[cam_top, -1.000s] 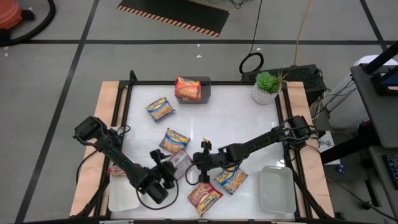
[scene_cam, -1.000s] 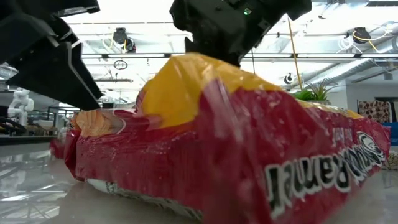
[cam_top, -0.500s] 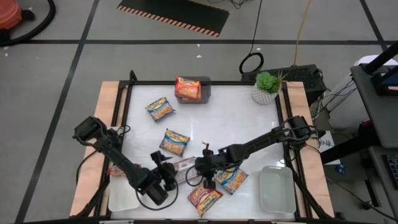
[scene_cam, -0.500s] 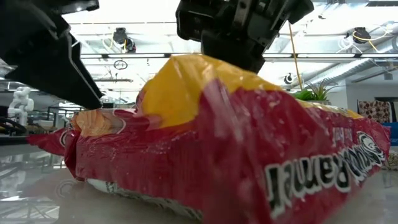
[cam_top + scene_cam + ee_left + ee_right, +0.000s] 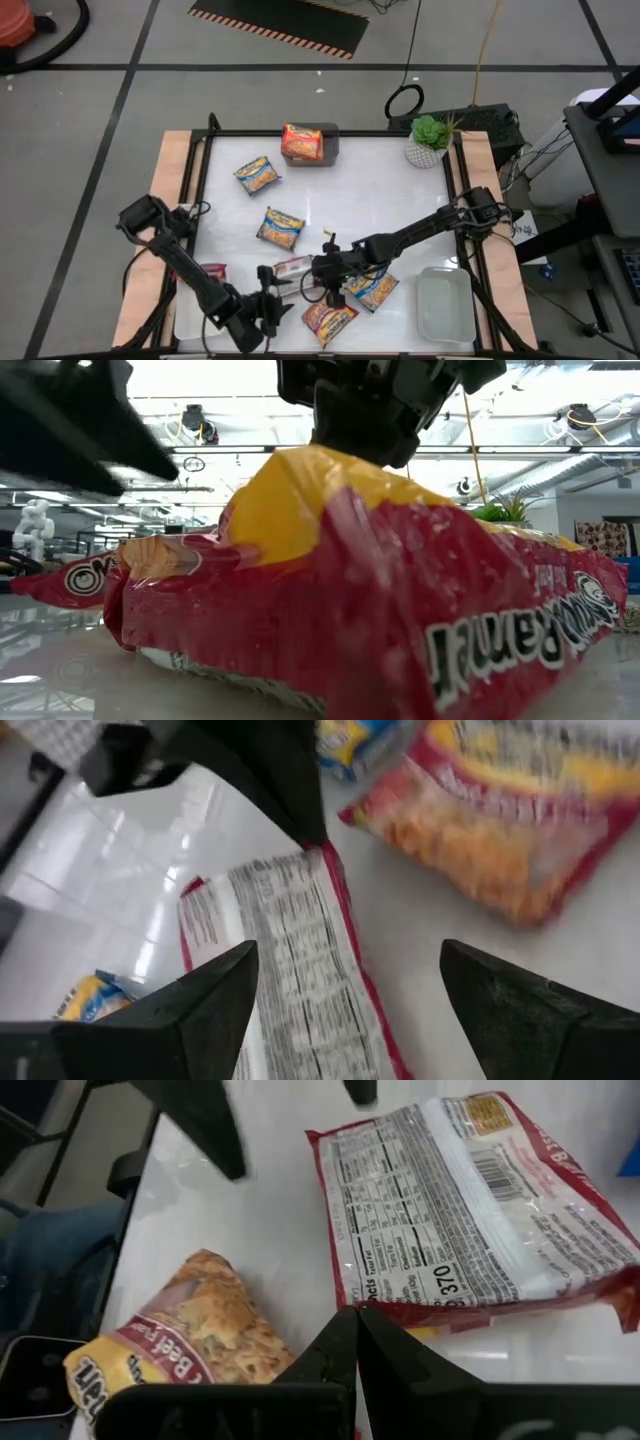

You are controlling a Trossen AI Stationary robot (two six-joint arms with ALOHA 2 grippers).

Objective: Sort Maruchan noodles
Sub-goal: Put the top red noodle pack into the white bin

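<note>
Your left hand [image 5: 268,307] hangs wide and empty at the near edge of the counter [image 5: 370,190], just left of the red packet [image 5: 292,267] lying label-side up. Your right hand [image 5: 318,272], pinched tight with nothing in it, hangs above the counter beside that packet's right edge. Other noodles [image 5: 258,175] lie scattered farther off.

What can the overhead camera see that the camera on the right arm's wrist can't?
Only the overhead view shows the potted plant, the empty white tray, the grey bin and both arms. Only the right wrist view shows the nutrition label on the face-down red packet and the right gripper shut in front of it. Both show that packet and the red packet near the table's front edge.
</note>
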